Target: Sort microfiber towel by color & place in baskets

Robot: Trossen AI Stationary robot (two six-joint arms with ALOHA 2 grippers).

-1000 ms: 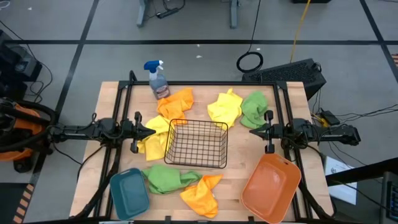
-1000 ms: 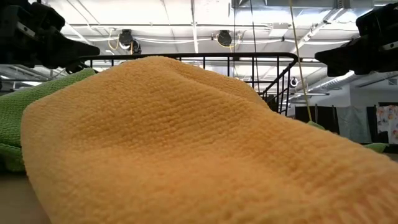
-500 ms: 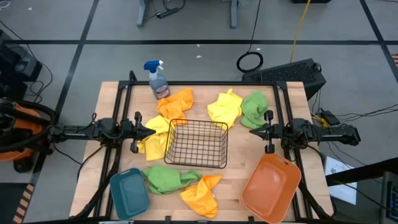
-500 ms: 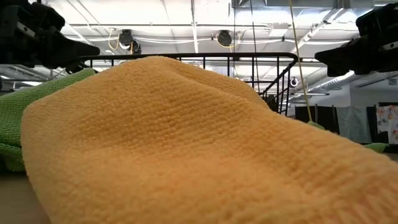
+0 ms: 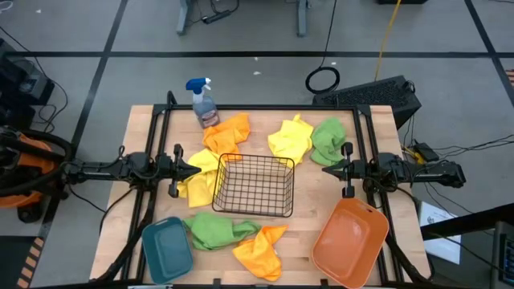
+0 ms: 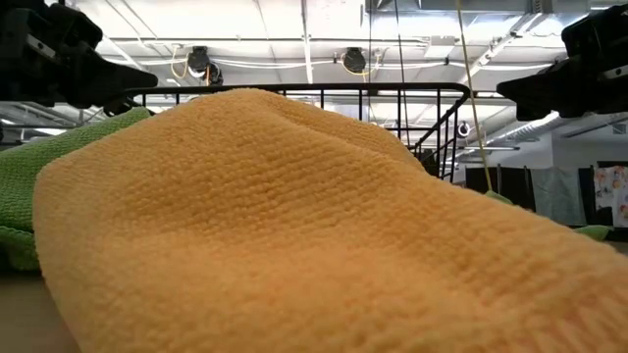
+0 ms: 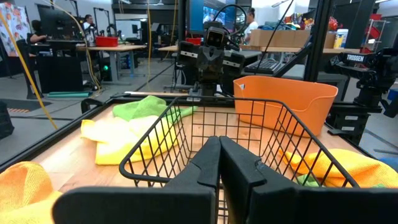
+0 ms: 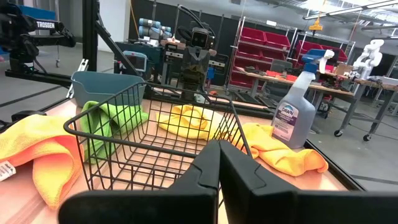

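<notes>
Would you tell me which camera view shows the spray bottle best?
The right wrist view: the spray bottle stands close, its label readable. The high view shows the bottle from above, small, at the table's far edge. The low and left wrist views do not show it.

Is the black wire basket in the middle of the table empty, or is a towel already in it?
Empty. In the high view the table's wood shows through the black wire basket; the towels lie around it.

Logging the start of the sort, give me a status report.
Left hand and right hand shut, empty, flanking wire basket. Towels all loose on table, baskets empty. Spray bottle at far edge.
</notes>
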